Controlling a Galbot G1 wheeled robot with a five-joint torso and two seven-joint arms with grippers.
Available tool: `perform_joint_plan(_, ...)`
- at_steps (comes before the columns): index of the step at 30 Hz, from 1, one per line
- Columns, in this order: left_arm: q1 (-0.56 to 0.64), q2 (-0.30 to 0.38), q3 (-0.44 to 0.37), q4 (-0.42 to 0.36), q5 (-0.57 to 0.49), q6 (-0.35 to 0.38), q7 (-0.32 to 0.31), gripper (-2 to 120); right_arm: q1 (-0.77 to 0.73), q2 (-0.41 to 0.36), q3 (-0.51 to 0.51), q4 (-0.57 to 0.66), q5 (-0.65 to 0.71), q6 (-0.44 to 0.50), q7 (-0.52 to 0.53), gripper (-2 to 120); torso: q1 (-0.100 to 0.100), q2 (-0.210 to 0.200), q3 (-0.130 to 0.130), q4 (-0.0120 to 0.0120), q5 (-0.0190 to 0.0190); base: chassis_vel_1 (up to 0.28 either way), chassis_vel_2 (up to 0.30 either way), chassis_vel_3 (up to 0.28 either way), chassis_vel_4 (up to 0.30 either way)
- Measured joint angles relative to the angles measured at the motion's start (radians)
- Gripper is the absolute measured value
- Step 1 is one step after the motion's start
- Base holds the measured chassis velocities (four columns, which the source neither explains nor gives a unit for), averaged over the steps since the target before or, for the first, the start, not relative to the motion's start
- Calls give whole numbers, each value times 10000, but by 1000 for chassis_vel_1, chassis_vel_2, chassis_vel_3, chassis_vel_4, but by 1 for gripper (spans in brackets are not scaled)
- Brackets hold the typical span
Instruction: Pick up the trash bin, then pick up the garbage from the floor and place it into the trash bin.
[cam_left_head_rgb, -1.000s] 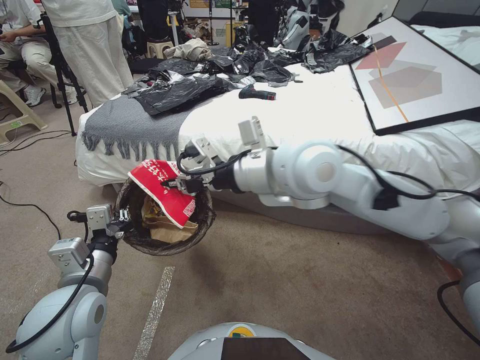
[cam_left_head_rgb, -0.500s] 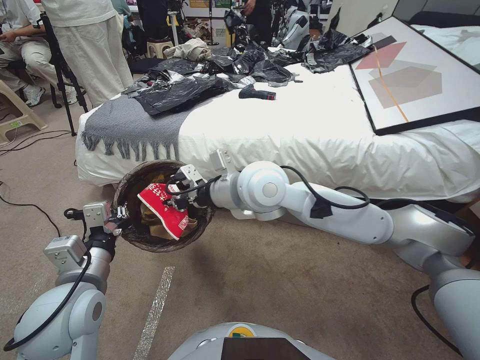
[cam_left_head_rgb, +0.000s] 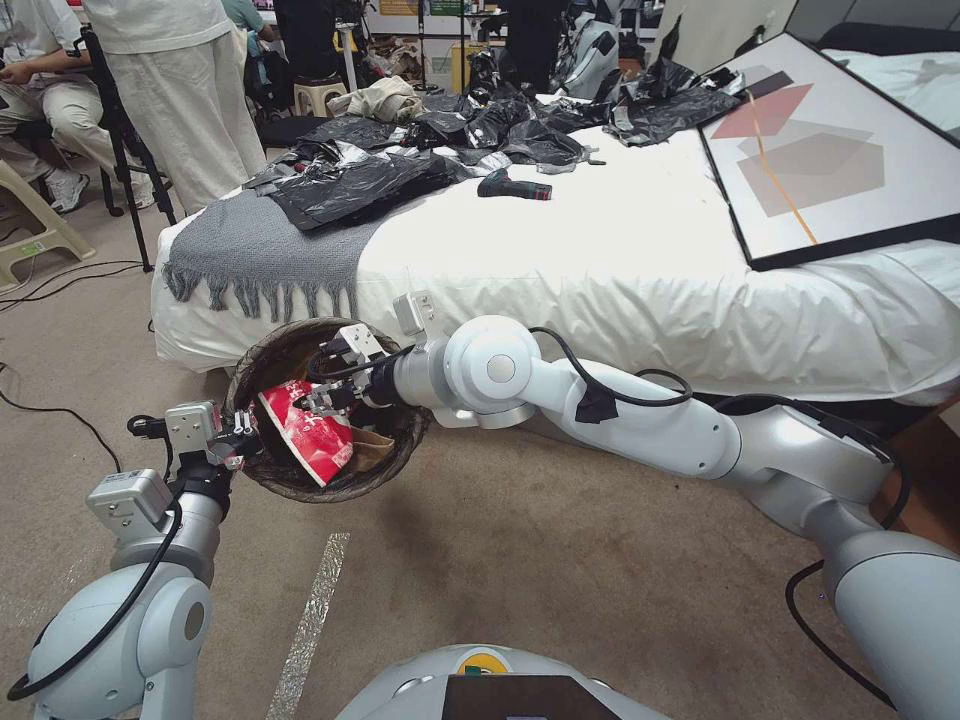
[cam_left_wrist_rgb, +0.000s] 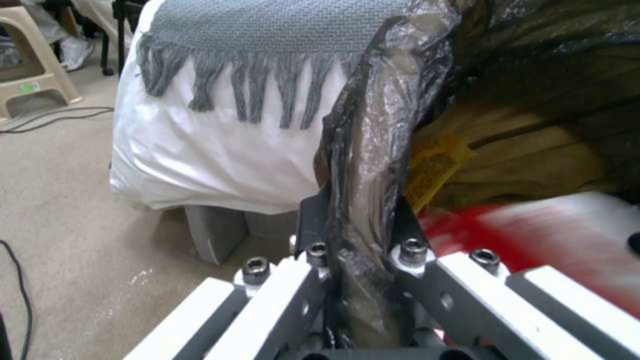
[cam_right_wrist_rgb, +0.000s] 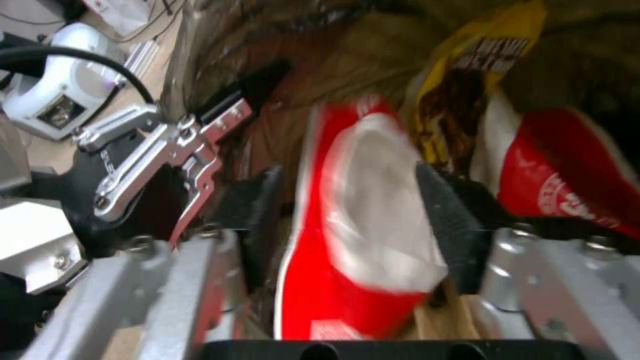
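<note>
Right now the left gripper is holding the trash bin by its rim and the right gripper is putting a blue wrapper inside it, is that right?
Not quite: the wrapper is red, not blue, as the head view shows. The left gripper does hold the trash bin by its rim, and the right gripper is inside it.

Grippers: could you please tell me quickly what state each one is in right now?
Left gripper: shut on the trash bin rim.
Right gripper: open inside the bin, red wrapper between its fingers.

Silver-white arms (cam_left_head_rgb: 640, 420) — black cables (hex screws).
</note>
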Motion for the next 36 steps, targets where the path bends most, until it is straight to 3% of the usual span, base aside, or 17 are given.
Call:
perform_joint_plan(9,77,6,-6,0,-4,-20,8,0,116,-608,440,532,-285,32,-35,84,0,0,0,1,3,0,0,0,0)
perform_joint_plan(12,95,14,-17,0,-33,-44,0,0,42,-1267,1292,1329,-630,112,-37,97,0,0,0,0,3,0,0,0,0)
perform_joint_plan(16,89,31,-31,0,-76,-71,-33,0,-77,-1642,1880,1723,-837,182,-33,100,0,0,0,-1,3,0,0,0,0)
perform_joint_plan(19,46,60,2,0,-183,-192,-275,0,-546,-2461,2922,2559,-1099,648,539,100,0,0,-1,-2,4,0,0,0,0)
perform_joint_plan(23,59,74,39,1,-204,-197,-298,0,-914,-2946,3227,2898,-1741,883,631,100,0,0,0,-2,3,0,0,0,0)
perform_joint_plan(26,82,81,72,0,-215,-308,-299,0,-2190,-3606,3976,3334,-4643,1751,591,100,0,0,-1,2,1,0,0,0,0)
perform_joint_plan(27,82,81,72,0,-215,-308,-299,0,-2190,-3606,3976,3334,-4643,1751,591,100,0,0,-1,2,1,0,0,0,0)
perform_joint_plan(30,181,82,60,0,-256,-474,-287,0,-4650,-3983,5714,3518,-7453,2328,-76,100,0,0,0,-1,6,0,0,0,0)
perform_joint_plan(31,181,82,60,0,-256,-474,-287,0,-4650,-3983,5714,3518,-7453,2328,-76,100,0,0,0,-1,6,0,0,0,0)
perform_joint_plan(34,209,125,20,0,-306,-618,-277,0,-7211,-4068,7637,3377,-9774,3080,-868,100,0,1,-1,-2,3,0,0,0,0)
perform_joint_plan(36,207,139,6,0,-327,-643,-277,0,-8005,-3990,8177,3290,-10427,3305,-1122,100,0,0,-1,-3,7,0,0,0,0)
